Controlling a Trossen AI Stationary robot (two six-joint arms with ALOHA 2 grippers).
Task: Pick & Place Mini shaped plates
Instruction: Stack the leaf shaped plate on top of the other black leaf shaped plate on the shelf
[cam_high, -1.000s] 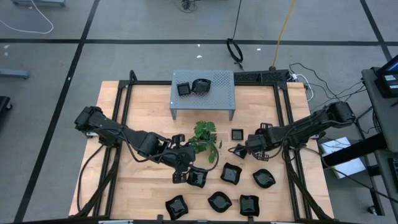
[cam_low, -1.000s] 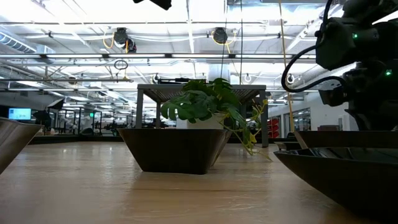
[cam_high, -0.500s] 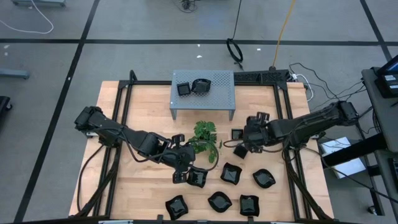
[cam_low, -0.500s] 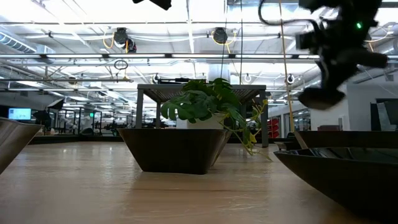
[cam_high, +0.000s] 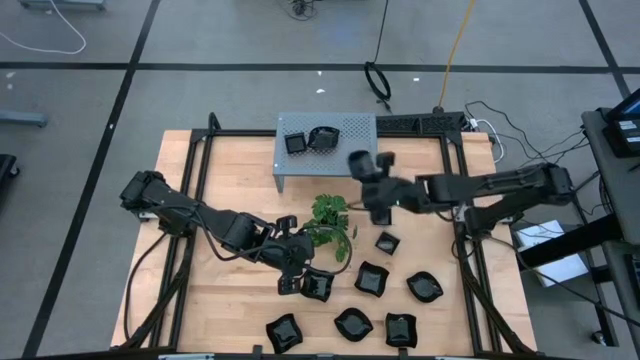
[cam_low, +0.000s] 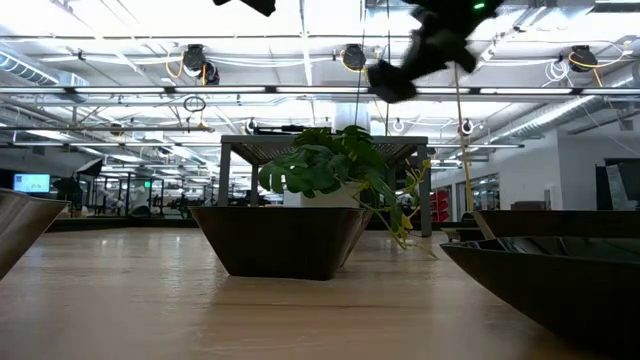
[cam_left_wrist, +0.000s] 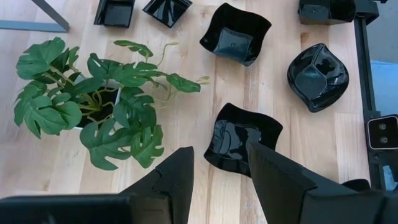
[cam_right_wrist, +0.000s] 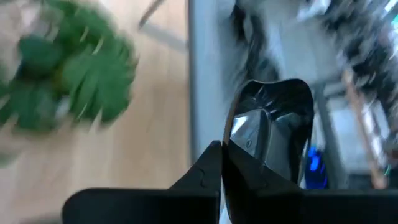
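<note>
Right claw (cam_right_wrist: 221, 155) clamped on a black plate (cam_right_wrist: 273, 137) (airborne); left claw (cam_left_wrist: 219, 163) apart.

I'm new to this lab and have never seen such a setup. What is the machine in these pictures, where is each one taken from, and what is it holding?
Two dark robot arms work at a wooden table. One picture looks straight down, one looks level across the tabletop, and two come from cameras on the arms' wrists. On the table lie small glossy black plates, a green plant and a grey perforated shelf with two plates on it. The right gripper is shut on one plate, carried in the air near the shelf. The left gripper hangs open just above another plate beside the plant, not gripping it.
</note>
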